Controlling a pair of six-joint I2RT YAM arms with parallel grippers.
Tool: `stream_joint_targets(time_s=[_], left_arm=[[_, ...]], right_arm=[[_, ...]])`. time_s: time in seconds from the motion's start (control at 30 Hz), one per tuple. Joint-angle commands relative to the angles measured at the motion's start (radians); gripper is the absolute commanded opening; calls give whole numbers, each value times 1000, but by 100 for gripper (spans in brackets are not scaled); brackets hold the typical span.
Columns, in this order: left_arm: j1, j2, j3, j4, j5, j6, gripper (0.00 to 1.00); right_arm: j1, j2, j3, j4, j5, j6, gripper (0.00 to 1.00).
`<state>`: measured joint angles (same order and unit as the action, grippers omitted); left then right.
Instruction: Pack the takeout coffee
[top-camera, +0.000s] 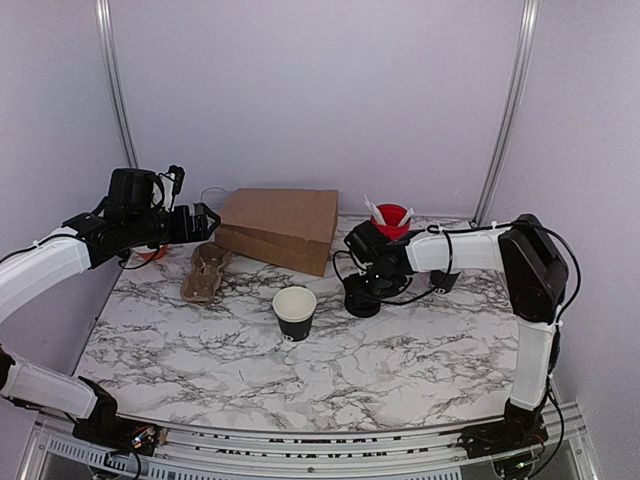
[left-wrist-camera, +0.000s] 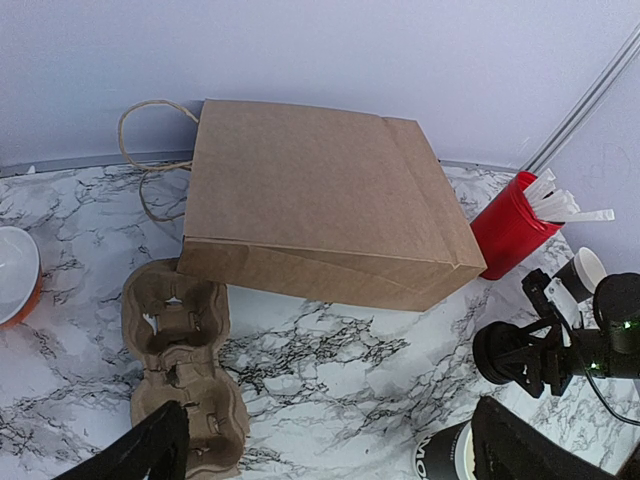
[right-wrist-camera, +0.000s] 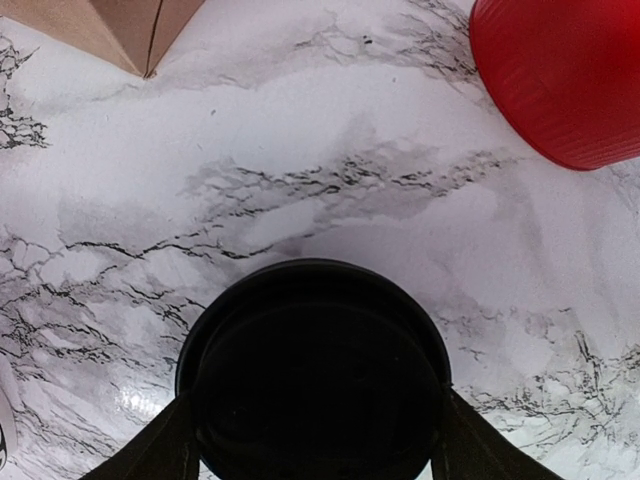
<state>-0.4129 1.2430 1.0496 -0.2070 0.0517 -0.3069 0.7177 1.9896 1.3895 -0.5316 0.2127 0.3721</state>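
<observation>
black cup (top-camera: 295, 314) white inside, brown paper bag (top-camera: 280, 226), red cup (top-camera: 391, 222), grey-veined white marble table (top-camera: 400, 362)

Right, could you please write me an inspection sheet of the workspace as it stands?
Surface: marble-pattern table, grey veins.
Job's things: takeout coffee cup upright, uncovered; black lid flat on the table, apart from it.
Clutter: brown paper bag lying flat; cardboard cup carrier; red cup of white sticks.
Grippers: left gripper open, raised near the carrier; right gripper astride the lid, grip unclear.
Cables: black cable along the right arm.
Surroundings: pale walls, metal uprights.
</observation>
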Motion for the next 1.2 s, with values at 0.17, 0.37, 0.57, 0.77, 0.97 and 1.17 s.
stream_joint_targets(time_s=[0.17,0.37,0.57,0.77,0.97,1.17], left_arm=[[3,2,-7,3,9,0,99],[5,-2,-8,2,14,-1,99],[4,-1,-8,2,15,-1,99],[3,1,-8,3,16,0,99],[4,3,-8,2,22,0,99],[3,0,-10,2,25,0,99]], right_arm=[[-1,-51,31,-13,27,14,73],[2,-69,32,-17,27,16,73],[3,-75,31,-18,23,17,73],[3,-74,31,-19,8,18,73],[-4,-74,17,-6,-14,25,74],[-18,-77,0,19,-48,38,75]])
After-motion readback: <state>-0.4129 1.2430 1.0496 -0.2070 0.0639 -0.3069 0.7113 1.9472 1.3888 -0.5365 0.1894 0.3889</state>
